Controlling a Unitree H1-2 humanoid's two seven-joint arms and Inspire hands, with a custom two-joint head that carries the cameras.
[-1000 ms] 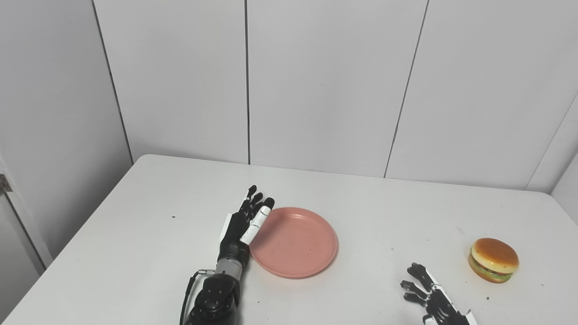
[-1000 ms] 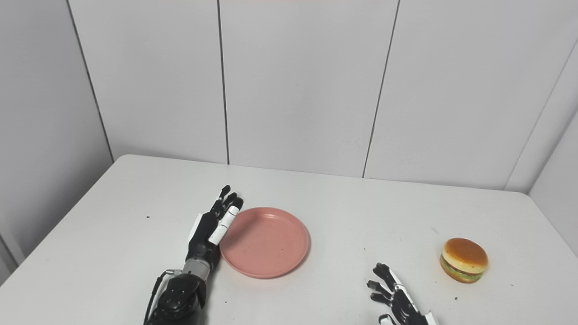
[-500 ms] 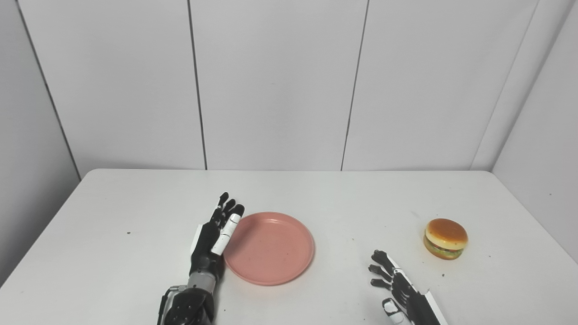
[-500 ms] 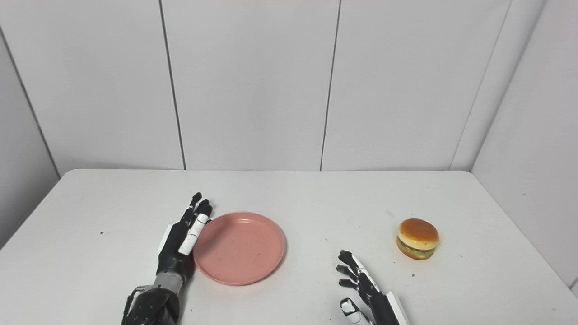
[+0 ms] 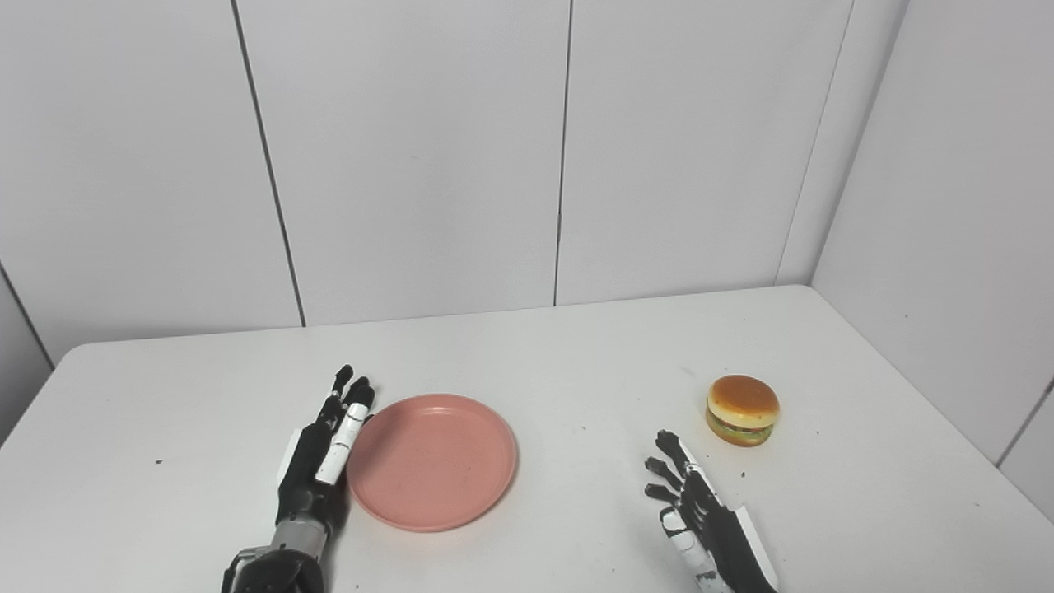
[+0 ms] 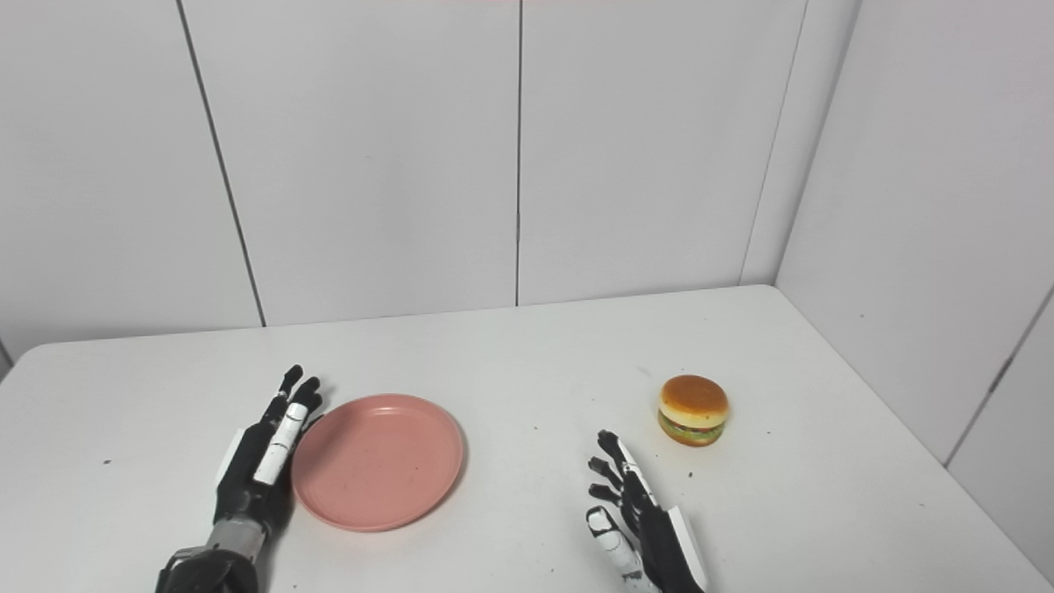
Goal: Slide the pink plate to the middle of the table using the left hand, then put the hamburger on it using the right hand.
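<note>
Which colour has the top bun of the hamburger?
Golden orange-brown on the hamburger; clearest in the left eye view.

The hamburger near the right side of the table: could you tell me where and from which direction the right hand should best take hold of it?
Grip the hamburger across its round sides, at the filling band between the buns, coming from the near left where the right hand lies open. It sits upright and alone on the table, so fingers and thumb can probably straddle it.

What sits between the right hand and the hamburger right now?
Nothing. Both eye views show only bare white table with a few dark specks between the open right hand and the round toy hamburger. They are apart, not touching.
</note>
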